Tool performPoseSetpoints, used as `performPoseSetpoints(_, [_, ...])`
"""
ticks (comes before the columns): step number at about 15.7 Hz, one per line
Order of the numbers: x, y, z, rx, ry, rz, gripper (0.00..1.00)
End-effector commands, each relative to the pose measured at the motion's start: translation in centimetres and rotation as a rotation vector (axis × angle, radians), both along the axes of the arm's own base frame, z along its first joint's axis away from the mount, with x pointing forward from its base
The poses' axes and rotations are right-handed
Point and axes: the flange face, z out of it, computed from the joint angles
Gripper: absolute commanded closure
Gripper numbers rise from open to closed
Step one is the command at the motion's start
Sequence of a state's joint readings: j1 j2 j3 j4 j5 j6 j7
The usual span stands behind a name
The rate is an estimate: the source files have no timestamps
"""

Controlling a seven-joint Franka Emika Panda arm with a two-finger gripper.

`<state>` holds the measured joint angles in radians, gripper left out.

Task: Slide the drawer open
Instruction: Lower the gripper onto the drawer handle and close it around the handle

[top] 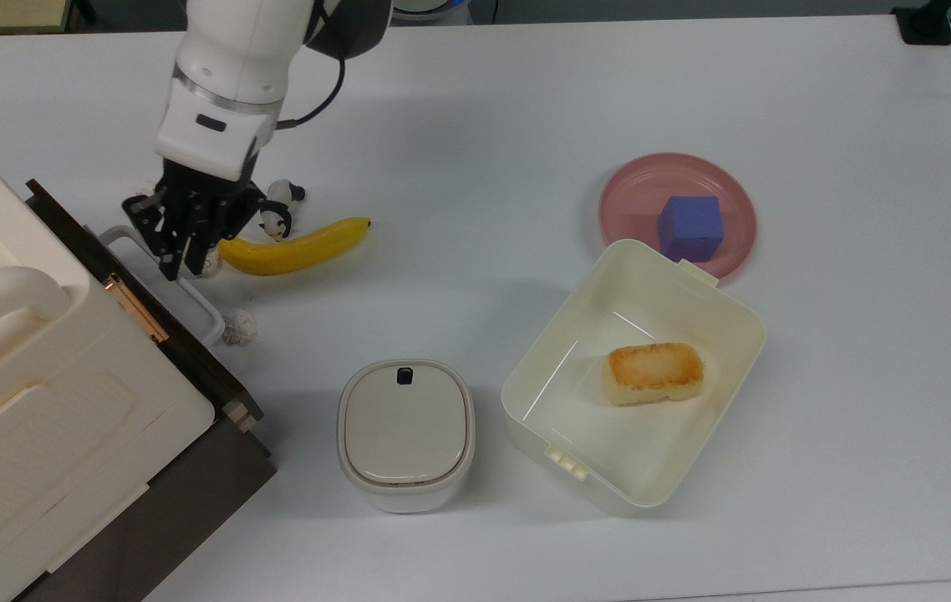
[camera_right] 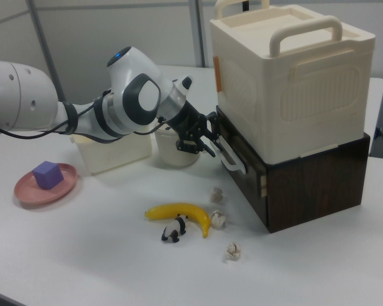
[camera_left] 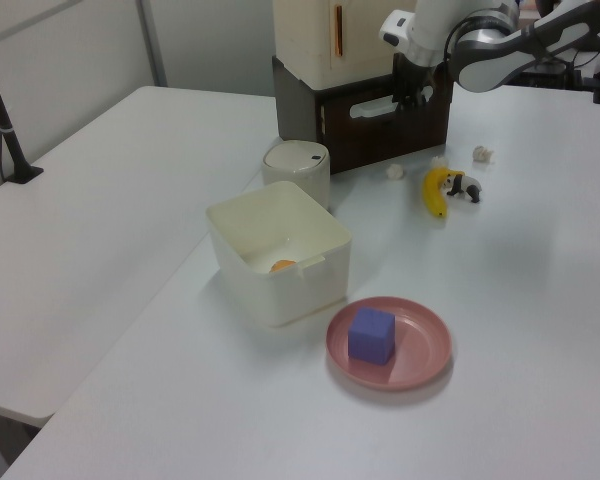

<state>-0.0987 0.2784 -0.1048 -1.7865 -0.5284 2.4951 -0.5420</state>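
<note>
The drawer (top: 216, 376) is the dark brown front panel of the cabinet at the top view's left, under a cream case (top: 41, 376), and it stands slightly open. Its white loop handle (top: 200, 305) sticks out over the table. My gripper (top: 178, 269) points down at the upper part of that handle. It is open by a small gap, one fingertip on each side of the bar. In the right view the gripper (camera_right: 207, 148) sits right at the handle (camera_right: 228, 159) on the drawer front (camera_right: 249, 185). The left view has the gripper (camera_left: 410, 97) against the drawer front (camera_left: 380, 130).
A banana (top: 296, 248) and a panda toy (top: 279, 213) lie just right of the gripper, with a small white lump (top: 237, 326) by the handle. A lidded container (top: 405, 431), an open cream box (top: 526, 368) holding bread (top: 653, 372), and a pink plate (top: 634, 201) with a blue cube (top: 690, 227) stand further right.
</note>
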Motion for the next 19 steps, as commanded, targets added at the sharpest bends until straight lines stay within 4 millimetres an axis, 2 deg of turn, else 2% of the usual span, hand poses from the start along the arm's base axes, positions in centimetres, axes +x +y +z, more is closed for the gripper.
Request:
performPoseSetpoints(1, [0.0,-1.5,0.3,-0.005,-0.077,-0.01,0.74])
performPoseSetpoints(4, [0.5,-1.8,-0.7,-0.013,-0.071,-0.011,0.74])
performPoseSetpoints(6, [0.8,-1.5,-2.3,-0.013,-0.045,-0.007,0.74])
performPoseSetpoints(10, [0.9,-0.8,-3.4,-0.013,-0.032,-0.009,0.74])
performPoseSetpoints(16, [0.6,2.0,-3.6,0.014,-0.043,-0.021,0.89])
performPoseSetpoints(19, [-0.4,3.7,-4.5,0.022,-0.015,-0.004,0.9])
